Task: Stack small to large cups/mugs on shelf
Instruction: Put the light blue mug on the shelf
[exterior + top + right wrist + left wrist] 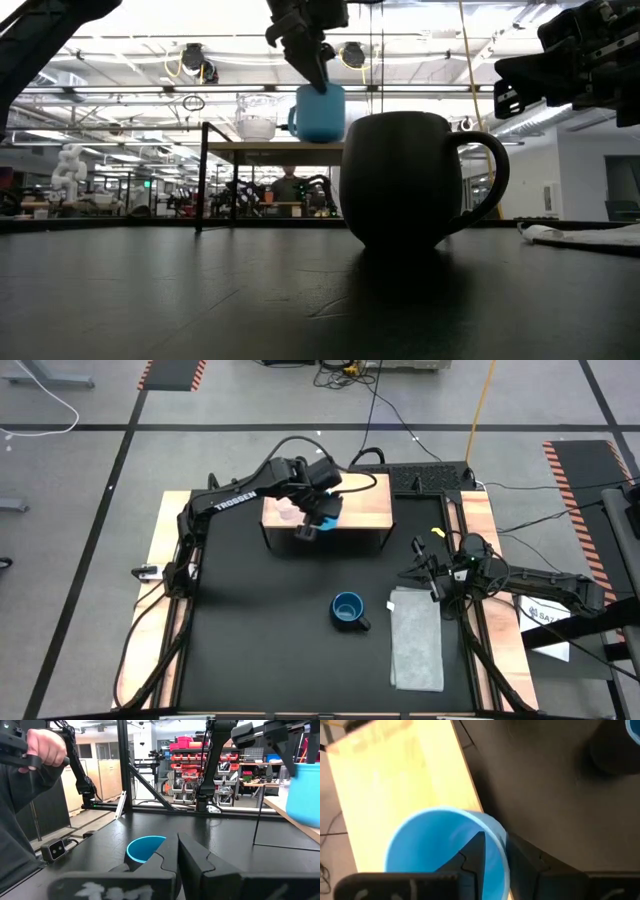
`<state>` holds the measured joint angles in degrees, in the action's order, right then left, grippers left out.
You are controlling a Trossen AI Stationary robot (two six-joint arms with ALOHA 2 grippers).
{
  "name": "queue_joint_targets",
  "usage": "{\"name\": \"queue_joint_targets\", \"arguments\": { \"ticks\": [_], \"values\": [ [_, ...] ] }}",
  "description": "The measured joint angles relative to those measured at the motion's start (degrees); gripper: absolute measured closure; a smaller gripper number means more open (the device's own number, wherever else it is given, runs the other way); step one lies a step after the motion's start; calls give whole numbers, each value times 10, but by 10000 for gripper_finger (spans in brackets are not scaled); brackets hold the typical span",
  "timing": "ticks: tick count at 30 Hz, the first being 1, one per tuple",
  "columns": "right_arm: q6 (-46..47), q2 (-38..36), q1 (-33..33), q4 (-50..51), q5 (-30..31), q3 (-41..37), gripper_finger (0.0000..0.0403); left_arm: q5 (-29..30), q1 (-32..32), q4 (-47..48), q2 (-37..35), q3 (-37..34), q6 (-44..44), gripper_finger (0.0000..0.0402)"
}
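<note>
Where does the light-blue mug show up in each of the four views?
High view: light-blue mug at the shelf's front edge, held by the left gripper.
Low view: top centre, above the shelf top, behind the dark mug.
Left wrist view: lower centre, seen from above, one finger inside.
Right wrist view: right edge.
Shared landmark: the wooden shelf.

Light-blue mug (326, 518) on shelf (360, 510), clear cup (289, 512) beside it, navy mug (348, 609) left of cloth (416, 639)
</note>
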<state>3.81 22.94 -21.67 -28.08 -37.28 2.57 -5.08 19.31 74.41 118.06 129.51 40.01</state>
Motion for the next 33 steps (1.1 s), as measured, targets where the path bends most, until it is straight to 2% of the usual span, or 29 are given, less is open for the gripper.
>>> {"name": "queue_joint_targets", "arguments": {
  "ticks": [13,18,26,33],
  "values": [
    [0,0,0,0,0,0,403,7,0,-20,0,1,-17,320],
    [0,0,0,0,0,0,403,10,0,-20,0,24,-18,320],
    [0,0,0,0,0,0,403,12,8,28,0,43,-41,320],
    [0,0,0,0,0,0,403,8,11,33,0,43,-45,320]
  ]
}}
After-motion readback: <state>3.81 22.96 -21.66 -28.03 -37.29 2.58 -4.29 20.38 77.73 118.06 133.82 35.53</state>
